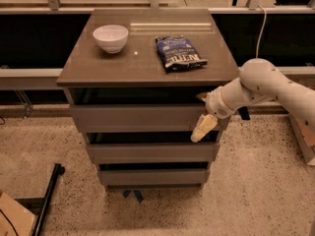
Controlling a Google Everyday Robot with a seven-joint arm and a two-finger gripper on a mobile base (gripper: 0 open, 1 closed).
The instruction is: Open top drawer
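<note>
The top drawer (138,118) is the widest grey-brown front, just under the cabinet's tabletop (147,68), and it sits closed. My gripper (203,112) is at the drawer's right end, on a white arm (266,85) reaching in from the right. One cream finger (204,128) hangs down in front of the drawer front. The other finger (202,97) pokes into the dark gap above its top edge. The fingers stand apart, with the drawer's front edge between them.
A white bowl (110,37) and a blue snack bag (179,52) lie on the tabletop. Two narrower drawer fronts (152,152) sit below the top one. A black pole (47,200) lies on the speckled floor at the lower left.
</note>
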